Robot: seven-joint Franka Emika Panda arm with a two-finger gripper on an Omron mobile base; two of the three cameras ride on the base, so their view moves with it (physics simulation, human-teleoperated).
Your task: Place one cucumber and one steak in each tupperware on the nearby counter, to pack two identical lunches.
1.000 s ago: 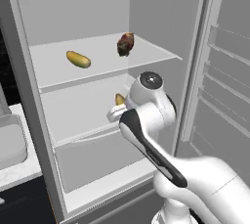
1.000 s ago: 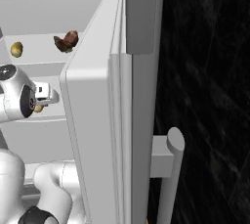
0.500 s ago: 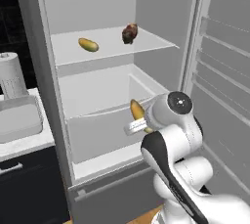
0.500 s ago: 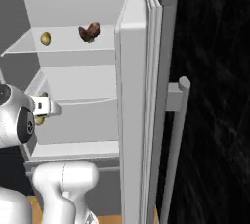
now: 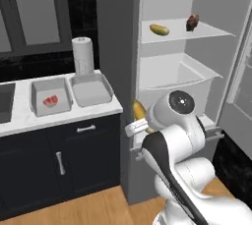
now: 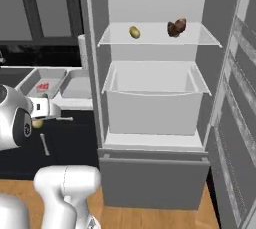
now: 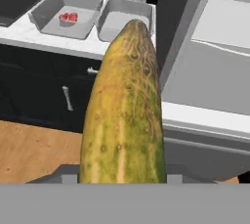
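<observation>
My gripper (image 5: 138,122) is shut on a yellow-green cucumber (image 5: 139,109), held in front of the fridge, right of the counter's (image 5: 19,121) end. In the hand view this cucumber (image 7: 124,120) points toward two grey tupperware trays. The left tupperware (image 5: 51,96) holds a red steak (image 5: 49,101); the right tupperware (image 5: 91,90) is empty. On the fridge's upper shelf lie a second cucumber (image 5: 159,29) and a dark brown steak (image 5: 192,22). The right base view shows the same shelf cucumber (image 6: 134,32) and brown steak (image 6: 176,27).
A paper towel roll (image 5: 82,55) stands behind the trays. A dark sink (image 5: 5,102) is recessed at the counter's left. The fridge door (image 5: 241,81) stands open on the right, and a white drawer (image 6: 152,95) sits under the shelf. Dark cabinet fronts run below the counter.
The whole picture has shifted: the base has backed off and turned left, so the counter and trays now show. The cucumber stays in the shut gripper.
</observation>
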